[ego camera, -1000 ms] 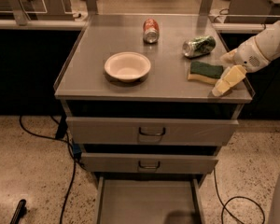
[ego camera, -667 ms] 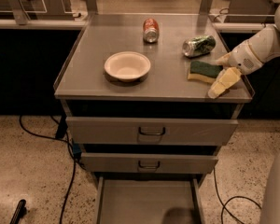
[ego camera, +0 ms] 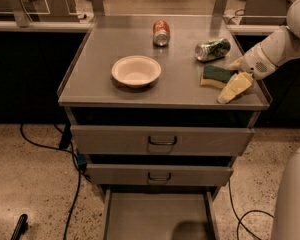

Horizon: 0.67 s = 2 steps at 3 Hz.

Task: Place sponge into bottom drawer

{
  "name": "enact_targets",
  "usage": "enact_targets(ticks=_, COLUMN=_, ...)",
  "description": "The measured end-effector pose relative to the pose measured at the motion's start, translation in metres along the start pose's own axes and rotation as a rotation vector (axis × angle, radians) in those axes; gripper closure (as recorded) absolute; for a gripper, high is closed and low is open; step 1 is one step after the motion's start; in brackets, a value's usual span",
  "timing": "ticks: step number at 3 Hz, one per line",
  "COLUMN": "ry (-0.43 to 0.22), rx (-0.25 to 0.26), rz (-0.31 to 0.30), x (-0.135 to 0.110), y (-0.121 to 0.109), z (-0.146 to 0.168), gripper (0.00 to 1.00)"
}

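Observation:
The sponge [ego camera: 215, 75], dark green on top with pale yellow foam below, lies flat on the cabinet top near its right front corner. My gripper [ego camera: 234, 76] reaches in from the right on a white arm. It is open. One pale finger [ego camera: 234, 87] lies in front of the sponge's right end and the other [ego camera: 236, 63] just behind it, so the sponge's right end sits between them. The bottom drawer [ego camera: 140, 216] is pulled out under the two upper drawers and shows a flat grey floor.
A white bowl [ego camera: 136, 70] sits left of the middle of the cabinet top [ego camera: 100, 64]. A red can [ego camera: 161, 32] lies at the back. A crushed green can [ego camera: 213, 49] lies just behind the sponge. Cables [ego camera: 72, 184] run over the floor at left.
My gripper has moved a little to the left, closer around the sponge's right end. The sponge, cans, bowl and drawers have not moved.

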<state>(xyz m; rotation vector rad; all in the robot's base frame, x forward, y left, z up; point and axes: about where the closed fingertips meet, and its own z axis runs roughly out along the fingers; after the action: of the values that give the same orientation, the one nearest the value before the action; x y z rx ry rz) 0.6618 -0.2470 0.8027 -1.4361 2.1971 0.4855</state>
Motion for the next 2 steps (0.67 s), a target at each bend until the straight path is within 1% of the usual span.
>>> enact_targets(ticks=2, ry=0.0, rx=0.0, rz=0.0, x=0.0, y=0.0, z=0.0001, gripper=0.83)
